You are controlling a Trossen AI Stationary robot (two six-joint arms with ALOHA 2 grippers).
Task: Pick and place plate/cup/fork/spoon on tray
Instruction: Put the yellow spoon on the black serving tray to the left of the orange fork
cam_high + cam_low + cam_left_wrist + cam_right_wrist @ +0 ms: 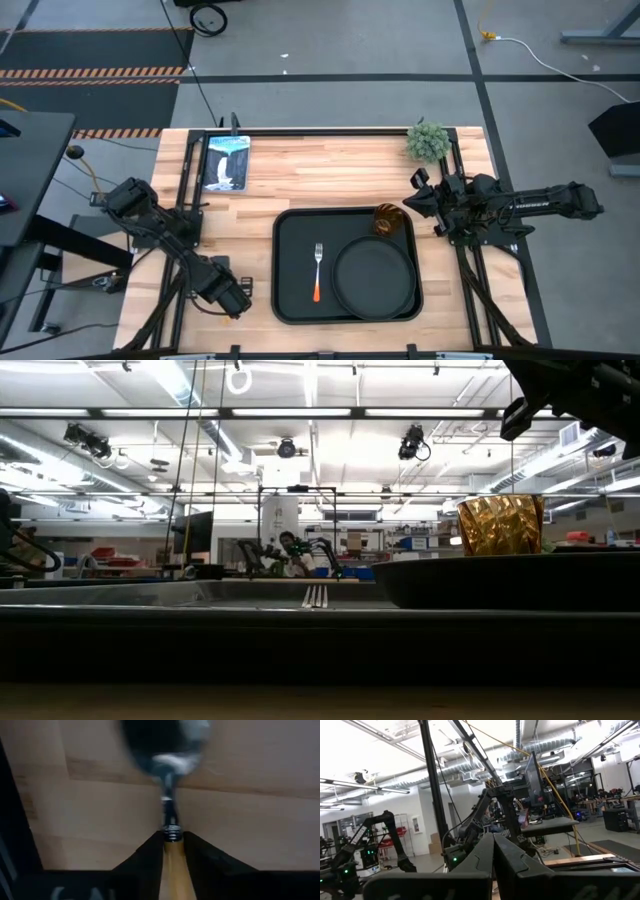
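Observation:
The black tray (290, 300) lies mid-table. On it are the round black plate (375, 280) at the right, the fork (317, 270) with its red-orange handle toward the near edge, and the amber cup (388, 220) upright in the far right corner. My left gripper (238, 298) is left of the tray near the table's near edge, shut on the spoon (170, 795), which shows only in the left wrist view. My right gripper (412, 200) is shut and empty, raised beside the cup's right, pointing level toward the table's left (493, 840). My left gripper pinches the spoon's orange handle (173, 857) between its two fingers, at the end where the handle meets the silver neck. The fingers point down across the spoon, and the silver bowl (167, 740) sticks out to the side of the fingertips over the wooden table. The spoon is not clear of the table.
A picture card (226, 162) lies at the far left of the table and a small green plant (428, 142) at the far right corner. Bare wood (320, 175) lies between the tray and the far edge. Black frame rails (185, 200) run along both sides.

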